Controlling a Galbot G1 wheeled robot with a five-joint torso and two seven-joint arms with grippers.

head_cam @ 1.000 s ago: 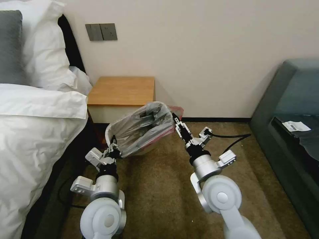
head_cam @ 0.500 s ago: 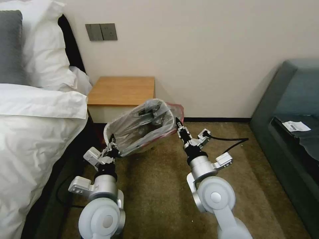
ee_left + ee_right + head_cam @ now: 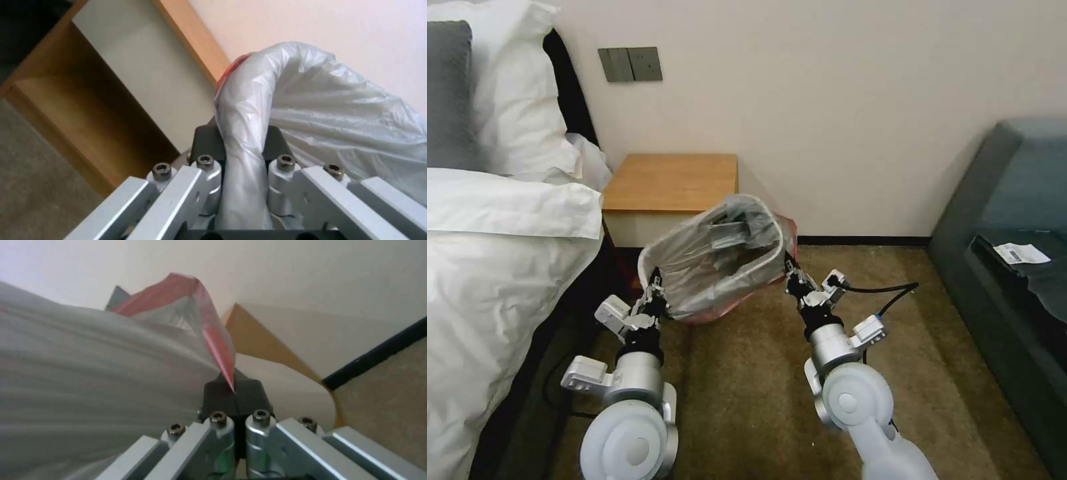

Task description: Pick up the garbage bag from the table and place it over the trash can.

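The garbage bag [image 3: 714, 257], translucent grey with pink-red edging, is stretched open between both grippers in front of the table [image 3: 670, 181]. It hugs a pale rounded rim that looks like the trash can [image 3: 780, 235] beneath the plastic. My left gripper [image 3: 656, 279] is shut on the bag's near-left edge, and in the left wrist view a bunched fold of the bag [image 3: 249, 110] runs between that left gripper's [image 3: 245, 146] fingers. My right gripper [image 3: 790, 268] pinches the right edge. The right wrist view shows the right gripper [image 3: 234, 390] shut on the bag's pink edging [image 3: 213, 340].
A bed with a white duvet [image 3: 494, 267] stands close on the left. A grey-blue sofa [image 3: 1014, 233] lines the right side. Brown carpet [image 3: 747, 387] lies open between them. A black cable [image 3: 887, 292] loops from my right wrist.
My right gripper has come down and back toward me, pulling the bag's right edge lower. The bag mouth has widened. My left gripper has barely moved.
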